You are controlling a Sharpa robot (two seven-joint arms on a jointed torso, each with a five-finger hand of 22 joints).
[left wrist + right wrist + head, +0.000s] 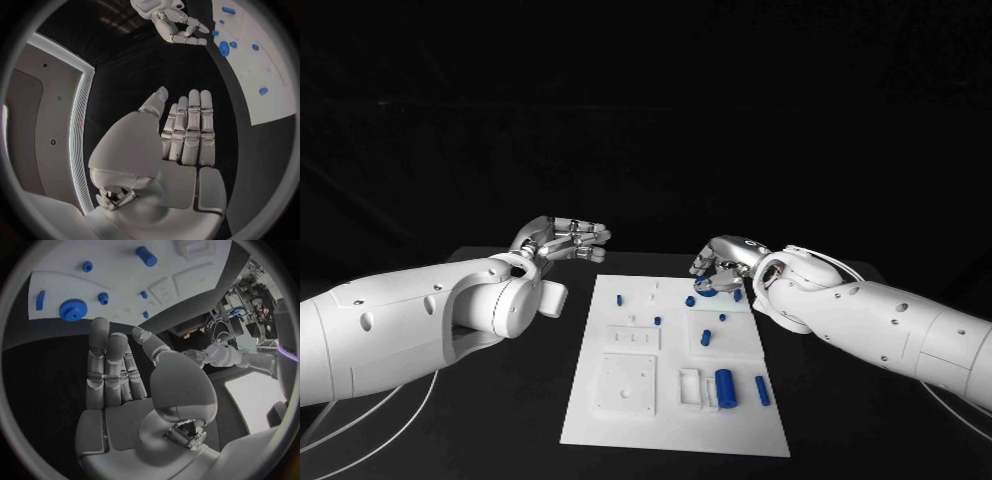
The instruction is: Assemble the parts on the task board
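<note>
The white rectangular task board [678, 372] lies mid-tabletop, long axis running away from the robot. The silver right hand [723, 266], fingers bent and empty, hovers at its far right corner, just beside the blue toothed gear [72, 309], which lies flat, axis upright. The silver left hand [564, 240], open-fingered and empty, hangs well off the board's left edge.

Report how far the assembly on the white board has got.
Early stage, judging by the layout. Done: hard to confirm; a blue gear sits on the task board, but whether it is seated I cannot tell. In hand: nothing; the right hand hovers at the board's far corner by the gear, fingers apart, and the left hand waits off the board, empty. Left: several blue parts, including a cylinder, lie loose.
</note>
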